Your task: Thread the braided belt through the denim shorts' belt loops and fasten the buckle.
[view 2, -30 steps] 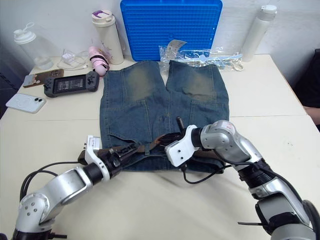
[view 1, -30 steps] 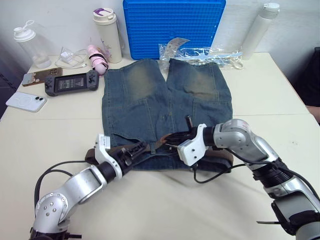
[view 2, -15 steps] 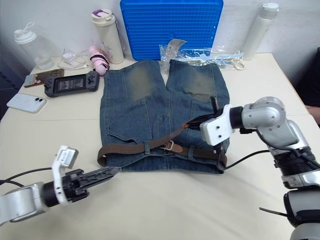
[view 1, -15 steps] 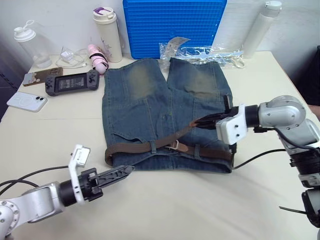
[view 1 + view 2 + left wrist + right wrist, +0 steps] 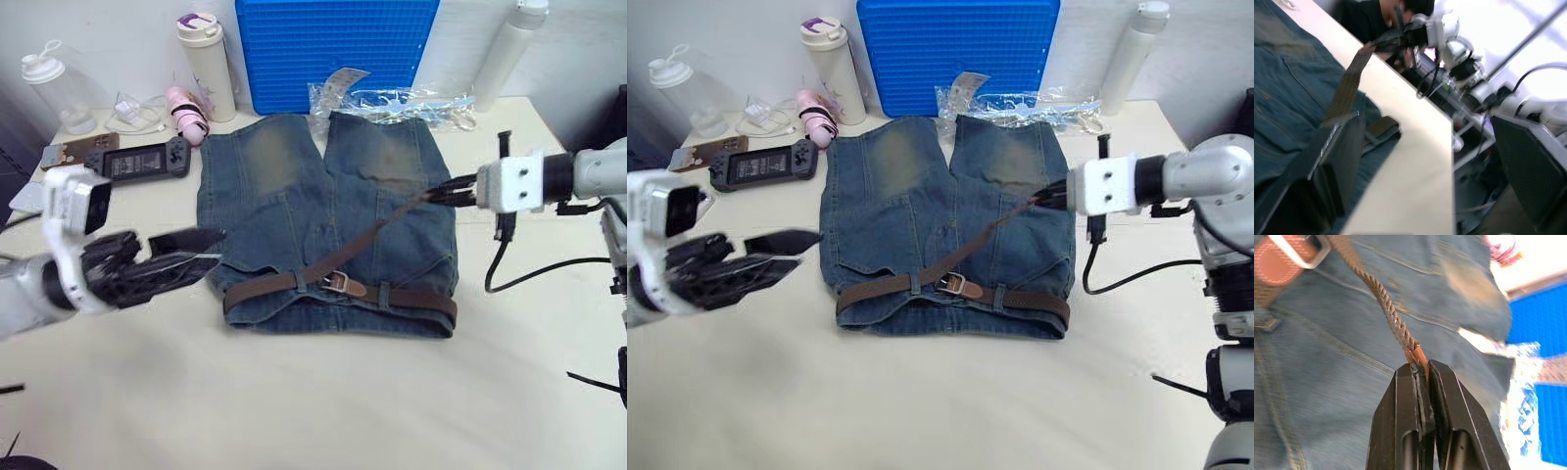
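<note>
The denim shorts (image 5: 328, 235) are lying flat on the surface (image 5: 323, 401), waistband nearest the robot, so that the band is being presented for work. The braided belt (image 5: 294, 284) is lying along that waistband, apparently passed under the belt loops (image 5: 383, 293), with the buckle (image 5: 336, 282) resting near the middle of the band. From the buckle, the belt's free tail is being drawn taut, diagonally up and away across the shorts' right leg.

The tail's tip is being pinched by the right gripper (image 5: 1420, 369), its fingers (image 5: 1400, 396) closed tight on the leather end. It is being held off the shorts' right edge, seemingly so that the slack is being pulled through the buckle frame and the belt cinched. Whether the prong is seated cannot be told.

The left gripper (image 5: 196, 250) is being quickly raised and turned beside the shorts' left edge, apart from the cloth, with its fingers opened wide and nothing in them; it appears to be kept clear of the pull.

Beyond the shorts' leg hems, a blue grid board (image 5: 338, 49) is standing against the wall, with a clear plastic bag (image 5: 392, 101) in front of it. Bottles, phones and a handheld console are lying to the shorts' far left, out of the working area.
</note>
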`<control>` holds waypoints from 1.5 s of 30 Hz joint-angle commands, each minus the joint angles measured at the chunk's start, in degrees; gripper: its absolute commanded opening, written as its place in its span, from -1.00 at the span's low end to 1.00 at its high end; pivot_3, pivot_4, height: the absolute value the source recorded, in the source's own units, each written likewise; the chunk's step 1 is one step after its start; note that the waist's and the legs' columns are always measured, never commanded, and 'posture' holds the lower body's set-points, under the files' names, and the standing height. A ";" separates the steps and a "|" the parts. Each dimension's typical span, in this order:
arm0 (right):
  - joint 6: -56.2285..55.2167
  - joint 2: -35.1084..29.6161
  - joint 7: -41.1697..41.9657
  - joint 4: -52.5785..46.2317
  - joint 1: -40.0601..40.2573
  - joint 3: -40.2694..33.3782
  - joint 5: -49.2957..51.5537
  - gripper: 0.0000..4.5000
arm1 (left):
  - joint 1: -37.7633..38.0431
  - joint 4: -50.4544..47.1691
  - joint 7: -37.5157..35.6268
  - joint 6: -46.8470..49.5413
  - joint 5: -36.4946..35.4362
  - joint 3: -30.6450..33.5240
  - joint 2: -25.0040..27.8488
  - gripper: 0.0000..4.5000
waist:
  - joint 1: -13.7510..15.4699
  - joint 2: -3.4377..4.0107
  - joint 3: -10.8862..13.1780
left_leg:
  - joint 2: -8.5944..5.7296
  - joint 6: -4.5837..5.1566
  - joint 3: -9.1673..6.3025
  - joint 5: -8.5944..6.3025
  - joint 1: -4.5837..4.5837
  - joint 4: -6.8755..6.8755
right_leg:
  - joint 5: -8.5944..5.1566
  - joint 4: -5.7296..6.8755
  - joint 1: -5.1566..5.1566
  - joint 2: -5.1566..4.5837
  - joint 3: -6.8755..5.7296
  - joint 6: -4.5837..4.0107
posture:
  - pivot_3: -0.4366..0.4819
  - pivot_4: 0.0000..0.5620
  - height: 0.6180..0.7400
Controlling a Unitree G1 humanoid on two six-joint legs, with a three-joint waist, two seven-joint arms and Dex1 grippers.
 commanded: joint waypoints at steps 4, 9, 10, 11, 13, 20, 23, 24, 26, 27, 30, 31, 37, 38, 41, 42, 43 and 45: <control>19.68 1.08 -0.40 -9.65 -1.27 -1.49 4.69 -1.00 | -18.45 -0.61 2.53 -9.72 28.86 -22.03 -9.54 0.96 | 0.54 -0.08 0.03 | -0.03 0.04 0.10 0.02 -0.09 0.04 | 0.02 0.07 -0.08 -0.02 -0.05 0.04 | -0.05 -0.47 0.22; 22.37 1.84 -1.65 -12.25 -1.84 -1.40 4.35 -1.00 | -23.05 0.46 3.95 -13.62 39.36 -31.14 -15.00 0.96 | 0.57 -0.09 0.04 | -0.02 0.06 0.18 0.02 -0.24 0.03 | 0.03 0.08 -0.27 -0.03 -0.04 0.05 | -0.05 -0.47 0.22; 22.67 1.75 -1.68 -12.59 -1.78 -1.48 4.31 -1.00 | -23.32 0.92 4.06 -14.40 40.62 -32.01 -15.74 0.96 | 0.55 -0.09 0.04 | -0.02 0.06 0.19 0.02 -0.27 0.03 | 0.03 0.09 -0.32 -0.03 -0.04 0.05 | -0.05 -0.47 0.22; 23.27 1.64 -1.70 -12.91 -1.82 -1.66 4.47 -1.00 | -23.64 1.74 4.76 -14.69 41.24 -32.47 -16.86 0.96 | 0.59 -0.10 0.04 | -0.02 0.06 0.20 0.02 -0.28 0.01 | 0.03 0.09 -0.35 -0.03 -0.04 0.05 | -0.05 -0.47 0.22; 24.28 1.52 -1.79 -13.32 -2.00 -1.89 4.55 -1.00 | -24.40 3.79 5.38 -16.25 44.04 -33.84 -18.46 0.96 | 0.73 -0.10 0.04 | -0.02 0.06 0.23 0.02 -0.34 0.01 | 0.03 0.16 -0.43 -0.02 -0.06 0.05 | -0.05 -0.47 0.22; 32.85 2.40 -3.25 -17.00 -1.32 -2.87 6.81 -1.00 | -25.61 8.43 7.75 -22.65 54.41 -35.95 -24.40 0.06 | 1.04 -0.12 0.06 | -0.08 0.18 0.17 0.26 -0.80 0.24 | 0.06 0.48 -0.87 -0.12 -0.11 0.10 | -0.05 -0.47 0.22; 37.06 3.11 -4.36 -18.64 -1.07 -3.45 8.52 -1.00 | -24.70 9.62 6.88 -24.71 58.83 -37.06 -25.70 -0.45 | 0.94 -0.15 0.07 | -0.12 0.22 0.10 0.29 -0.89 0.25 | 0.09 0.43 -0.86 -0.13 -0.15 0.17 | -0.05 -0.47 0.22; 38.52 3.22 -4.70 -19.37 -0.99 -3.60 9.08 -1.00 | -24.46 9.97 6.70 -24.83 59.51 -36.63 -26.60 -0.62 | 0.94 -0.15 0.07 | -0.12 0.22 0.09 0.29 -0.88 0.24 | 0.09 0.44 -0.86 -0.13 -0.18 0.17 | -0.05 -0.47 0.22; 41.19 3.72 -5.59 -20.60 -0.76 -4.06 10.18 -1.00 | -24.50 11.02 6.00 -25.15 61.19 -36.28 -27.73 -0.99 | 0.95 -0.15 0.07 | -0.12 0.23 0.09 0.29 -0.89 0.25 | 0.09 0.45 -0.86 -0.13 -0.19 0.17 | -0.05 -0.47 0.22; 41.96 3.88 -5.94 -21.00 -0.65 -4.26 10.49 -1.00 | -24.53 11.34 5.66 -25.28 61.97 -36.21 -27.97 -0.99 | 0.99 -0.15 0.07 | -0.12 0.23 0.09 0.30 -0.89 0.25 | 0.09 0.45 -0.86 -0.14 -0.18 0.17 | -0.05 -0.47 0.22; 45.83 4.88 -7.67 -22.31 -0.06 -6.07 12.66 -0.83 | -24.30 12.02 4.50 -24.50 62.03 -33.92 -28.77 -1.00 | 0.94 -0.16 0.06 | -0.13 0.24 0.10 0.30 -0.88 0.26 | 0.09 0.48 -0.86 -0.15 -0.18 0.17 | -0.05 -0.47 0.22; 47.47 5.13 -7.97 -23.05 0.20 -6.76 13.81 -0.64 | -24.04 11.88 4.17 -23.88 61.79 -33.07 -28.74 -1.00 | 0.92 -0.16 0.06 | -0.13 0.24 0.10 0.30 -0.88 0.26 | 0.09 0.48 -0.86 -0.15 -0.18 0.17 | -0.05 -0.47 0.22; 50.31 5.34 -10.10 -34.57 11.63 -6.52 16.56 0.27 | -19.15 9.52 -1.95 -31.87 67.35 -31.63 -19.38 -1.00 | 0.88 -0.22 0.03 | -0.11 0.23 0.04 0.31 -0.89 0.24 | 0.09 0.50 -0.87 -0.14 -0.25 0.17 | -0.05 -0.47 0.22; 48.40 5.73 -11.79 -36.41 14.37 -4.92 14.31 0.47 | -17.86 8.53 -2.47 -33.59 67.95 -31.07 -18.34 -1.00 | 0.75 -0.25 0.01 | -0.11 0.23 0.03 0.31 -0.87 0.23 | 0.09 0.53 -0.86 -0.14 -0.27 0.17 | -0.05 -0.47 0.22; 42.94 5.85 -14.87 -40.71 20.75 -0.08 8.10 0.85 | -15.29 7.36 -4.21 -36.53 68.97 -29.94 -16.52 -1.00 | 0.94 -0.26 0.01 | -0.12 0.23 0.11 0.31 -0.85 0.26 | 0.09 0.54 -0.87 -0.17 -0.25 0.16 | -0.05 -0.47 0.22; 41.69 6.89 -16.88 -41.64 22.86 1.63 6.18 0.85 | -14.34 7.44 -4.92 -36.99 69.53 -29.83 -15.90 -1.00 | 1.11 -0.27 0.00 | -0.12 0.23 0.09 0.31 -0.87 0.30 | 0.09 0.55 -0.87 -0.17 -0.26 0.16 | -0.05 -0.47 0.22; 40.56 7.69 -18.47 -42.33 24.55 2.95 4.61 0.85 | -13.52 7.40 -5.50 -37.24 69.99 -29.69 -15.39 -1.00 | 1.12 -0.29 -0.01 | -0.13 0.23 0.07 0.31 -0.87 0.34 | 0.09 0.57 -0.86 -0.17 -0.25 0.17 | -0.05 -0.47 0.22; 38.92 8.81 -20.68 -42.61 26.60 4.59 2.09 0.85 | -12.63 7.58 -6.29 -37.73 70.66 -29.43 -14.92 -1.00 | 1.04 -0.30 -0.02 | -0.13 0.23 0.07 0.31 -0.86 0.36 | 0.09 0.60 -0.84 -0.17 -0.24 0.16 | -0.05 -0.47 0.22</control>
